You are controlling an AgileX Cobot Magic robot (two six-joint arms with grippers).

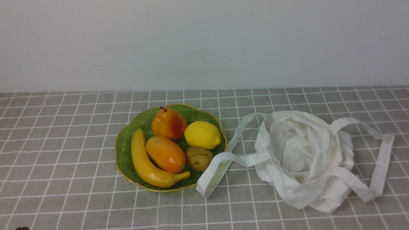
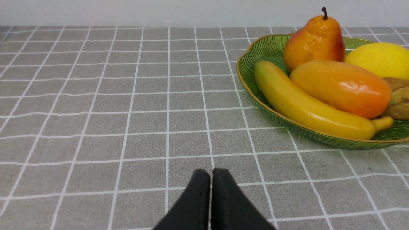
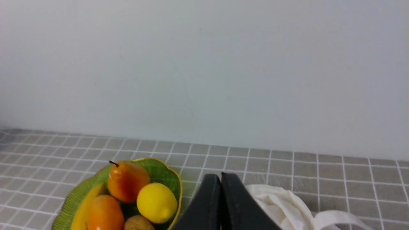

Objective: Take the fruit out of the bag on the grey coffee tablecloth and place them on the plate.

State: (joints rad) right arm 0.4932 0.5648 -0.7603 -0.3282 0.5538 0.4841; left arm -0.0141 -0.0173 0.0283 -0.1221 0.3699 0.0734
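Note:
The orange mango-like fruit [image 1: 165,154] lies in the green gold-rimmed plate [image 1: 125,152], between a banana and a lemon; it also shows in the left wrist view [image 2: 340,87] and the right wrist view [image 3: 105,213]. The white cloth bag [image 1: 306,155] lies crumpled to the right of the plate, one strap [image 1: 220,163] over the plate's edge. The grey checked tablecloth [image 1: 64,127] covers the table. My left gripper [image 2: 211,174] is shut and empty, low over the cloth left of the plate. My right gripper [image 3: 220,179] is shut and empty, raised near the bag [image 3: 281,204]. Neither gripper's fingers show in the front view.
The plate also holds an orange-red pear [image 1: 168,123], a yellow lemon [image 1: 202,135], a banana [image 1: 145,163] and a brown walnut-like fruit [image 1: 199,158]. A plain pale wall [image 1: 204,41] stands behind the table.

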